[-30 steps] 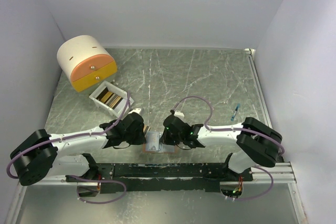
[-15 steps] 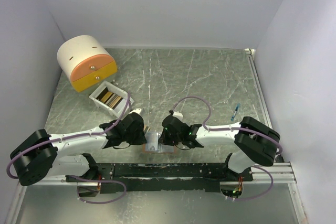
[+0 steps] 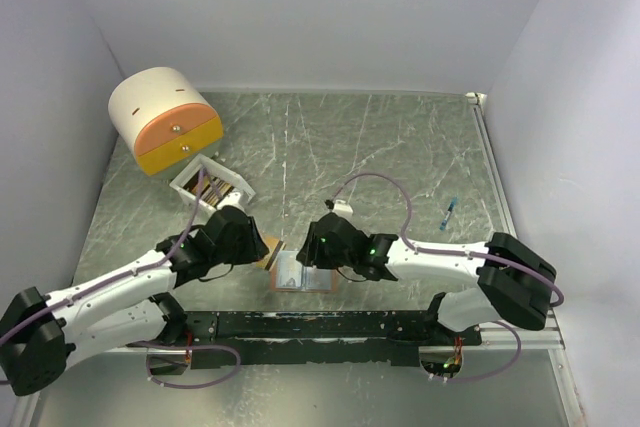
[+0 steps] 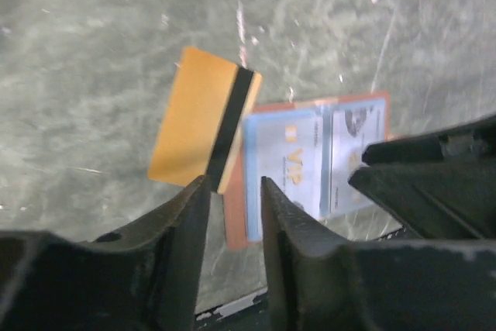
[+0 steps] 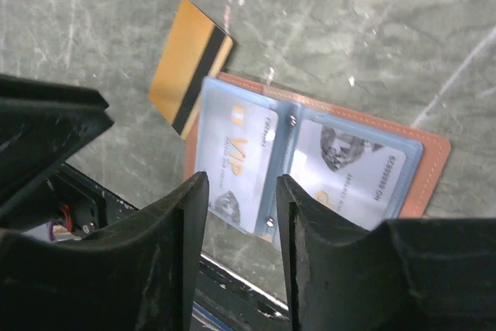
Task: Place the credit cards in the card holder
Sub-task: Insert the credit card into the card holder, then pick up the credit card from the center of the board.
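One orange card with a black stripe [image 4: 203, 128] lies askew on the table [image 3: 400, 147], its lower corner meeting the left edge of the open card holder [image 5: 341, 156]; whether that corner is tucked under the pale blue pocket or only touching it, I cannot tell; the holder lies flat at the table's near edge, between the two arms, printed inserts showing in both pockets; left gripper [image 4: 235, 191] hovers above the card, fingers parted, nothing between them; right gripper [image 5: 242, 187] hangs over the holder, likewise parted and empty; what look like more cards [image 3: 205, 185] sit in the small white box [image 3: 232, 197], well apart to the left. The risk, as I judge it: the card sits crooked to the pocket mouth, so a push could jam it on the edge or shove the unpinned holder sideways; a thin card flat on a hard table could also slip out of a pinch.
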`<control>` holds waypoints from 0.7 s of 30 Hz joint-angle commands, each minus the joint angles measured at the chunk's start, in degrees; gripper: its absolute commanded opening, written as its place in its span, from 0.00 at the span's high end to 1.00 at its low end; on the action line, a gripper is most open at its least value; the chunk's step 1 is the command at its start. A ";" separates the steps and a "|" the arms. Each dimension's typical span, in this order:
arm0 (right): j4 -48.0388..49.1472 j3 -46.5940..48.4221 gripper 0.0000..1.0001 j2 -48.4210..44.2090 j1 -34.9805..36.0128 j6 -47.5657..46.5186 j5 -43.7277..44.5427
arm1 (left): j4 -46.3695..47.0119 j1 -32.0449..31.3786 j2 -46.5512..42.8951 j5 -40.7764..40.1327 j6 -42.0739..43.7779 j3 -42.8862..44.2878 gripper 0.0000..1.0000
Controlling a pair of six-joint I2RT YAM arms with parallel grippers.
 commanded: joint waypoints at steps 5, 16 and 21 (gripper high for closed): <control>3.11 7.71 0.45 5.12 -3.22 -9.63 -1.49 | -0.46 13.35 -0.01 8.24 2.32 -3.37 0.64; 9.90 12.88 0.37 16.58 -7.56 -12.59 -9.94 | 6.34 19.84 7.58 15.50 5.19 -5.57 0.89; 12.42 12.84 0.37 19.70 -8.21 -12.50 -12.02 | 7.20 19.81 7.57 16.72 5.30 -5.74 0.93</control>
